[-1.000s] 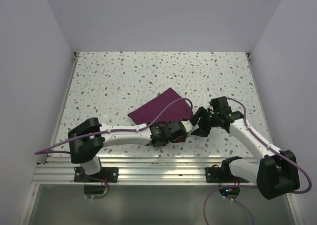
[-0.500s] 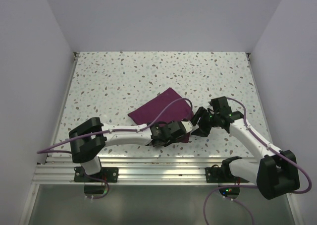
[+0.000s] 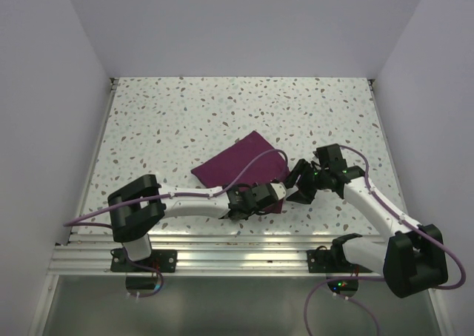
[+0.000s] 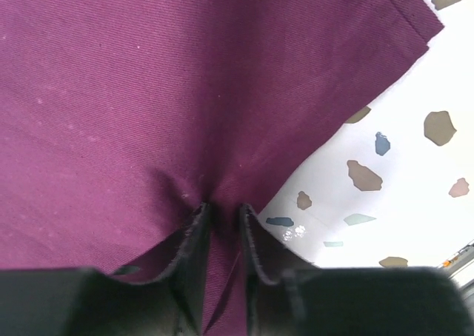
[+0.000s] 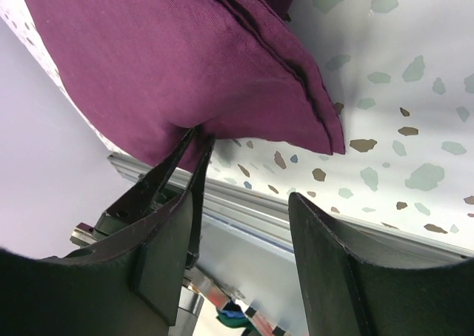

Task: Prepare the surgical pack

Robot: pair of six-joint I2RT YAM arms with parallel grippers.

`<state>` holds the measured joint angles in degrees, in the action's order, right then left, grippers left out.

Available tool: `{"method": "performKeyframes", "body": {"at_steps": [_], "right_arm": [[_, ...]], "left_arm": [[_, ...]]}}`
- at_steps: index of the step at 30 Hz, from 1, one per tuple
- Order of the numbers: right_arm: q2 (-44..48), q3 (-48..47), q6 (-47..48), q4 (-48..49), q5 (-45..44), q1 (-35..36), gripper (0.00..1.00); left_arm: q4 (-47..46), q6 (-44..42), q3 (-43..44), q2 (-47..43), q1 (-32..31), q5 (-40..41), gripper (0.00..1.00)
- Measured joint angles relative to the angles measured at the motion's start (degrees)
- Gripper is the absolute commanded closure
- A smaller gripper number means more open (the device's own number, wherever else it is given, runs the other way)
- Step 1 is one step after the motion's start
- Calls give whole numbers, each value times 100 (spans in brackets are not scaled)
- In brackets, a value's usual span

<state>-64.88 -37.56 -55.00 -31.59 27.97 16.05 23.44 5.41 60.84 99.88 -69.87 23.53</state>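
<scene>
The surgical pack [image 3: 238,162] is a dark purple folded cloth bundle, lying on the speckled counter [image 3: 185,121] a little toward the near side of its middle. It is turned so that one corner points to the far edge. Only the outer cloth shows. From the right wrist camera, the pack [image 5: 170,69] shows several stacked layers along its folded edge, ending in a pointed corner over the counter [image 5: 400,92]. Whether that corner rests on the surface or hangs just above it cannot be told.

The left tool [image 3: 281,200] is at the pack's near right part. Its wrist camera shows the left tool [image 4: 222,221] clamped on a small pinch of the cloth [image 4: 185,92]. The two fingers [image 4: 194,236] are nearly together, with a ridge of fabric between them and creases fanning out from the grip. Beside that edge lies bare counter [image 4: 400,166]. The right wrist camera shows the same hold from the other side: the left tool [image 5: 194,140] pinches the bulging cloth from above.

The right tool [image 3: 300,182] sits just beside the left one, at the pack's right edge. Its fingers [image 5: 159,262] stand wide apart, with only counter and the metal rail [image 5: 244,217] showing between them. The right tool [image 5: 241,199] sits above the counter, clear of the cloth.

A purple cable [image 3: 259,158] arcs from the left arm across the pack's middle to its right edge. The rail [image 3: 222,258] runs along the near edge, with both arm bases on it.
</scene>
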Motion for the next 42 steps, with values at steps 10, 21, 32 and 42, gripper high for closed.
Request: {"method": "performKeyframes", "body": {"at_steps": [10, 21, 32, 42], "right_arm": [[-37, 0, -2, 4, 9, 2, 42], [-44, 0, -2, 7, 7, -4, 42], [0, 33, -83, 11, 20, 17, 43], [66, 101, -138, 4, 20, 17, 43]], "left_arm": [[155, 2, 68, -4, 11, 59, 100], [669, 2, 452, -74, 24, 17, 100], [704, 2, 820, -605, 205, -129, 100], [605, -22, 398, -807, 208, -509, 12]]}}
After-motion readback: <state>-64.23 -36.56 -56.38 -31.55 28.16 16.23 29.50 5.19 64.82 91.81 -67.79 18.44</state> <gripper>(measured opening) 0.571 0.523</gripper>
